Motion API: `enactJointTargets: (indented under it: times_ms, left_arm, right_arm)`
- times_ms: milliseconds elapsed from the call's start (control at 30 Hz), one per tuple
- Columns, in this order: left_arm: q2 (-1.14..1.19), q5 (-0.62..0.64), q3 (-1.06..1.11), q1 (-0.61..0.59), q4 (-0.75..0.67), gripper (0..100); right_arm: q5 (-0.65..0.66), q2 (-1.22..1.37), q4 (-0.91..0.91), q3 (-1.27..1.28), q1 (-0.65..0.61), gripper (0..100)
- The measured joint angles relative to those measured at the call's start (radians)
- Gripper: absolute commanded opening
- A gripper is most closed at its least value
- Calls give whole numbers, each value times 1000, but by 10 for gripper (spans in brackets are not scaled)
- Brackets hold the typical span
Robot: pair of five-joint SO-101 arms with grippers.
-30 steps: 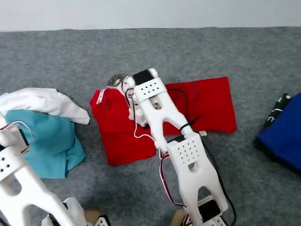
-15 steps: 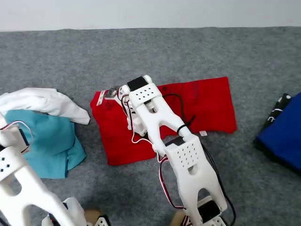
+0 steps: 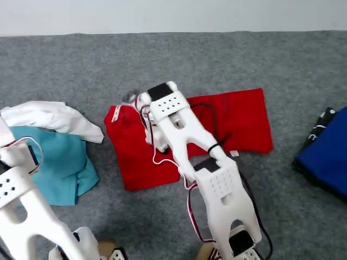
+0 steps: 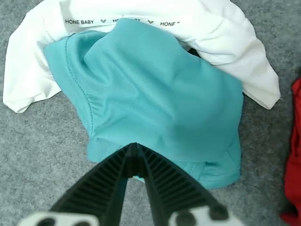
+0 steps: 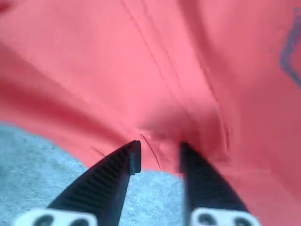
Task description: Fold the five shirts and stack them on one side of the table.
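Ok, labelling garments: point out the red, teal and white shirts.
red shirt (image 3: 244,122): high view, its bare flat half.
teal shirt (image 4: 155,103): left wrist view, middle.
white shirt (image 3: 49,116): high view, middle.

Apart from the main stuff, there's the grey mat (image 3: 70,65) covering the whole table, fuzzy and speckled (could be felt or short-pile carpet, can't tell which). In the high view it runs from 9 o'clock across to 3 o'clock and down to 6. Along 12 o'clock a pale, plain wall strip (image 3: 173,16) meets the mat's far edge in a straight line. Down at the bottom edge two small tan patches (image 3: 104,247) peek out, one toward 7 o'clock, the other nearer 6; no idea what they are.
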Motion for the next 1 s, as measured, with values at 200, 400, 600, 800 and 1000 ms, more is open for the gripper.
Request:
enactJointTargets:
  times_ms: [200, 400, 600, 800, 1000]
  left_arm:
    - [0, 0, 0, 0, 0, 2]
    - [0, 0, 0, 0, 0, 2]
    - [0, 0, 0, 0, 0, 2]
    - [0, -6, 0, 0, 0, 2]
    - [0, -25, 0, 0, 0, 2]
  right_arm:
    - [-6, -160, 0, 0, 0, 217]
    - [-6, -249, 0, 97, 84, 201]
    - [-43, -325, 0, 210, 233, 158]
    - [-74, -338, -3, 272, 431, 156]
    - [-55, -339, -133, 463, 605, 154]
